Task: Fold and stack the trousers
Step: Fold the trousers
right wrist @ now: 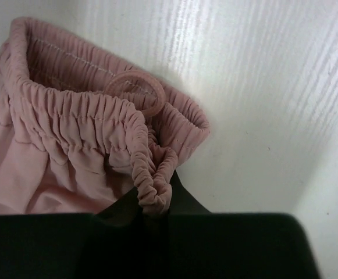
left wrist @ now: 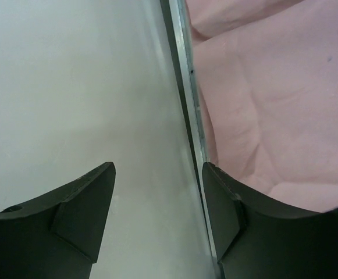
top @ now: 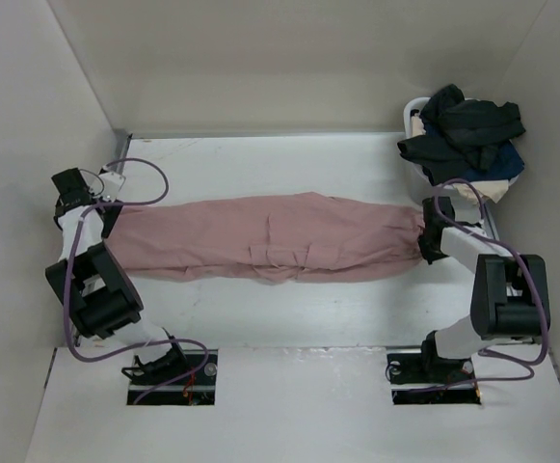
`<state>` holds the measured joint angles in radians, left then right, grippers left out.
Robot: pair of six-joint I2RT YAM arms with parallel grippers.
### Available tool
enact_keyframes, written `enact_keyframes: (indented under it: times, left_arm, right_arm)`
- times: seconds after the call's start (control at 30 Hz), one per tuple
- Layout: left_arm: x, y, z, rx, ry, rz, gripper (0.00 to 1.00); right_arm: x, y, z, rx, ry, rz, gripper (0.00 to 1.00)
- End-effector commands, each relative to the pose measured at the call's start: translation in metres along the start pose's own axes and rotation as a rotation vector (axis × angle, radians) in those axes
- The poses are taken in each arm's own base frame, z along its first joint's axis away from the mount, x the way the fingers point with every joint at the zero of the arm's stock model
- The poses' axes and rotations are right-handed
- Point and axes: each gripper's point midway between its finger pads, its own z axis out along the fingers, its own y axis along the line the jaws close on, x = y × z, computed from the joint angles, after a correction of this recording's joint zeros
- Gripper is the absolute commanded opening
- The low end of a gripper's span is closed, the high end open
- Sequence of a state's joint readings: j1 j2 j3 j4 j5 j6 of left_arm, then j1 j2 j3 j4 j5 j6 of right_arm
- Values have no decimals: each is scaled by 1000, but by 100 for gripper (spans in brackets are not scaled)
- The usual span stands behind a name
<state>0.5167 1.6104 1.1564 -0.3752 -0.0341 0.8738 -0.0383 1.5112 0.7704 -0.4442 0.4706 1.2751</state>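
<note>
The trousers [top: 270, 249] stretched across the table's [top: 260, 164] middle, one arm reaching to each end.
My right end effector [right wrist: 154, 203] pinches the waistband [right wrist: 87, 116] tight; my left end effector [left wrist: 157, 174], at the table's left edge, gapes empty.

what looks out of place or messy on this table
Only the far right corner: dark garments heaped in a white container spill over its rim, with a cream cloth hanging out. The trousers lie stretched flat, pinched at the waist by the right claw.
</note>
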Motion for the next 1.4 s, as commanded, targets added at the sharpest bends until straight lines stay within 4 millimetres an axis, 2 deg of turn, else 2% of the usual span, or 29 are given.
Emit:
enact_keyframes:
  times: [0.0, 0.07, 0.2, 0.33, 0.43, 0.5, 0.6, 0.73, 0.83, 0.93, 1.0, 1.1, 1.17, 1.27, 1.37]
  left_arm:
    - [-10, 7, -25, 5, -59, -30, 62]
    - [-18, 1, -34, 60, -98, -42, 64]
    - [-32, -25, -49, 241, -135, -114, 66]
    - [-33, -56, -41, 357, -100, -119, 64]
    - [-37, -71, -33, 365, -77, -101, 64]
    - [-45, -80, -29, 358, -75, -80, 64]
    - [-56, -93, -25, 358, -64, -41, 64]
    - [-57, -110, -17, 379, -14, -23, 64]
    - [-56, -124, -12, 399, 13, -29, 63]
    - [-54, -130, -9, 399, 32, -33, 62]
    - [-50, -136, -6, 409, 55, -36, 59]
    - [-46, -144, -1, 429, 81, -45, 48]
    - [-43, -149, 1, 442, 94, -49, 41]
    - [-40, -154, 3, 452, 97, -58, 33]
    - [-38, -157, 3, 457, 102, -59, 29]
  right_arm:
    - [3, 2, 1, -30, 6, -26, 0]
    - [-8, 0, -12, -32, -43, -82, 0]
    - [-64, -3, -64, -52, -293, -233, 0]
    - [-107, -6, -112, -139, -446, -297, 0]
    - [-137, -12, -136, -192, -528, -309, 0]
    - [-150, -3, -151, -255, -568, -373, 0]
    - [-153, 29, -178, -411, -635, -553, 0]
    - [-123, 73, -222, -580, -675, -759, 0]
    - [-86, 104, -250, -665, -675, -897, 0]
    - [-39, 128, -280, -741, -676, -999, 0]
    - [3, 143, -296, -791, -663, -1087, 0]
    - [75, 156, -311, -869, -625, -1238, 0]
    - [115, 158, -313, -887, -609, -1331, 1]
    - [163, 159, -314, -909, -588, -1426, 1]
    - [198, 161, -321, -942, -570, -1484, 0]
